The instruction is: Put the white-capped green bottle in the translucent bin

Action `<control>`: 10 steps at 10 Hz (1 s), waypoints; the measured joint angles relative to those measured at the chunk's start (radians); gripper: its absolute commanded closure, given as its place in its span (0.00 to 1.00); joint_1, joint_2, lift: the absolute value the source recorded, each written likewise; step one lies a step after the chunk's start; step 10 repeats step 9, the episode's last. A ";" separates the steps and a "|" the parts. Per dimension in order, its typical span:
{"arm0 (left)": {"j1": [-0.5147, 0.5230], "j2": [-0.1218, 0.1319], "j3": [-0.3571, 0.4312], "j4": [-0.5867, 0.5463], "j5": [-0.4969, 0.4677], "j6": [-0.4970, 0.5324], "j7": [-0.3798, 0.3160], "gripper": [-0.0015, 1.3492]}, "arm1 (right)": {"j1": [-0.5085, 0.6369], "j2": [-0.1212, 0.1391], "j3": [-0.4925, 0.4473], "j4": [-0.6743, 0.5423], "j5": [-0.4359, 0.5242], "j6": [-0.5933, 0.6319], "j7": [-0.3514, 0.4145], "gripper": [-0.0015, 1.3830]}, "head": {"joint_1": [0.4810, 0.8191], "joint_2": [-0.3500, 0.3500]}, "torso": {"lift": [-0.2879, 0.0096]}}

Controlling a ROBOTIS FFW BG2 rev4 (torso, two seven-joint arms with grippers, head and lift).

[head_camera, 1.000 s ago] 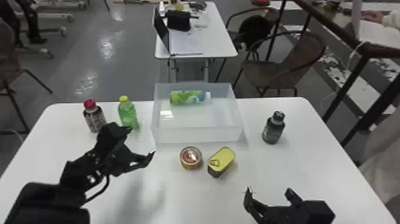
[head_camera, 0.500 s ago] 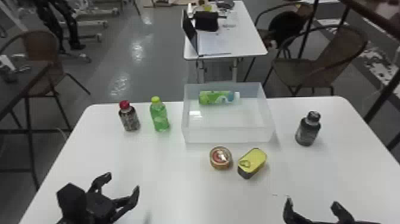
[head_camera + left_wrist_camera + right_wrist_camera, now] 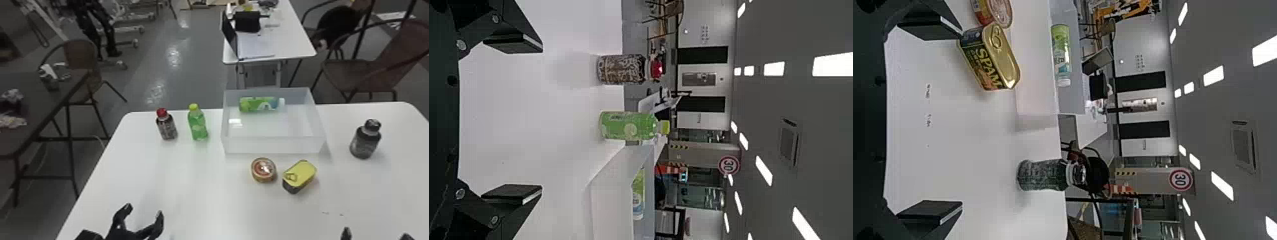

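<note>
The head view's lower edge crops the right gripper (image 3: 376,232).

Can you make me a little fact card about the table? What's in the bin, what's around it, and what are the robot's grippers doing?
Translucent bin: on the table
Inside it: white-capped green bottle, lying on its side
Left of it: red-capped bottle, yellow-capped green bottle, both upright
Right of it: dark bottle, upright
In front: round can, yellow-topped can
Left gripper: open, empty
Right gripper: open, empty
</note>
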State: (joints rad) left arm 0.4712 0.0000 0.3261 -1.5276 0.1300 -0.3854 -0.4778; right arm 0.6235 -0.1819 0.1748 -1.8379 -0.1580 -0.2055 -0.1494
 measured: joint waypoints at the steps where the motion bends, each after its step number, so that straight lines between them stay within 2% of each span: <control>1: 0.006 0.000 -0.031 0.012 0.037 -0.003 0.028 0.12 | -0.003 -0.001 0.000 0.000 0.000 0.000 0.005 0.07 | 0.63 0.77 | 0.78; 2: 0.010 0.000 -0.065 0.024 0.079 -0.010 0.054 0.08 | -0.005 -0.002 0.000 0.000 0.000 0.000 0.007 0.07 | 0.63 0.75 | 0.78; 5: 0.011 0.000 -0.122 0.035 0.129 -0.032 0.083 0.08 | -0.017 0.003 0.003 0.005 0.006 0.000 0.007 0.07 | 0.63 0.72 | 0.78; 10: 0.009 0.000 -0.141 0.036 0.148 -0.057 0.095 0.08 | -0.025 0.016 0.003 0.006 0.011 -0.016 0.007 0.07 | 0.63 0.71 | 0.78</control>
